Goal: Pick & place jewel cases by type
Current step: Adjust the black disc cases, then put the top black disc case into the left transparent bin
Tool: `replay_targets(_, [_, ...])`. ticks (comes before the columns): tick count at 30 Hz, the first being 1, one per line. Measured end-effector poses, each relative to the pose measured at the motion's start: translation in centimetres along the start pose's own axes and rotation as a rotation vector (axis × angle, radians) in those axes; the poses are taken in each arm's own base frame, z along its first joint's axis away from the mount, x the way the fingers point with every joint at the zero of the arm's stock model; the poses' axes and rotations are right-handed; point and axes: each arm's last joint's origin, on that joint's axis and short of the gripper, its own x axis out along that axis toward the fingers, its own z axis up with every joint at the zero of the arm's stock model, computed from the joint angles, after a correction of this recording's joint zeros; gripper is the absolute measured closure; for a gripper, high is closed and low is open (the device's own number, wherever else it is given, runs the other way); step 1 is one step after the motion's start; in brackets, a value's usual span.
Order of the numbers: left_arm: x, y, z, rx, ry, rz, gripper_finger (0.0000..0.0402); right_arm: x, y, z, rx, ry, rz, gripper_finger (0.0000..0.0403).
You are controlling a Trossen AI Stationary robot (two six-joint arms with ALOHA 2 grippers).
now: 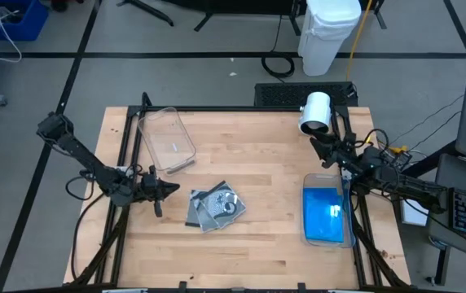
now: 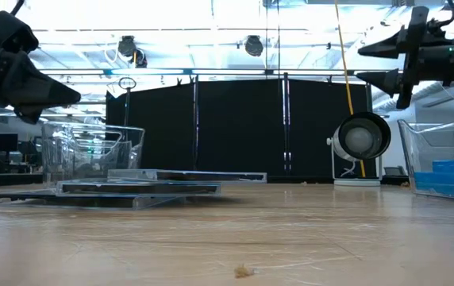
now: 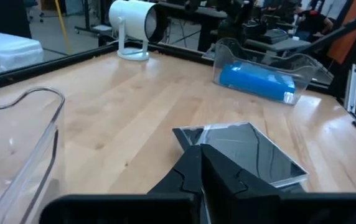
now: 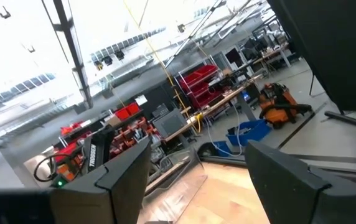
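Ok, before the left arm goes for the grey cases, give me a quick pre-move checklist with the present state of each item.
1. Left gripper empty and beside the pile: ok; its fingers meet in the left wrist view, so shut, must open first.
2. Grey jewel cases lying loose mid-table, overlapping: ok, but which one is on top: cannot tell.
3. Empty clear tub free to receive them: ok.
4. Blue jewel cases already inside the right tub: ok.
5. Right gripper open, raised near the white lamp, away from the pile: ok.

Bare wood between grey cases (image 1: pixel 214 206) and blue-filled tub (image 1: pixel 327 236)
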Motion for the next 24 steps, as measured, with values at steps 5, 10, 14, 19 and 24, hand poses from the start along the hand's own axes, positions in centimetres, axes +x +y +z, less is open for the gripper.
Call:
replay_targets(5, [0.0, 0.0, 0.0, -0.003, 0.003, -0.001, 0.0360, 0.0, 0.1, 0.1, 0.003, -0.010, 0.006, 0.0151])
replay_targets(10, [0.0, 0.1, -0.2, 0.023, 0.016, 0.004, 0.0345, 0.0, 0.0, -0.6, -0.009, 0.091, 0.056, 0.0151])
replay_targets(14, [0.0, 0.0, 0.0, -0.017, 0.004, -0.001, 0.0340, 0.1, 0.0, -1.3, -0.016, 0.211, 0.130, 0.0151])
replay_targets(19, [0.0, -0.1, 0.2, -0.001, -0.013, -0.009, 0.0340, 0.3, 0.2, -1.8, -0.054, 0.287, 0.208, 0.0151])
replay_targets(24, [0.0, -0.1, 0.2, 0.030, -0.014, -0.009, 0.0339, 0.3, 0.6, -2.3, -0.088, 0.314, 0.259, 0.0151])
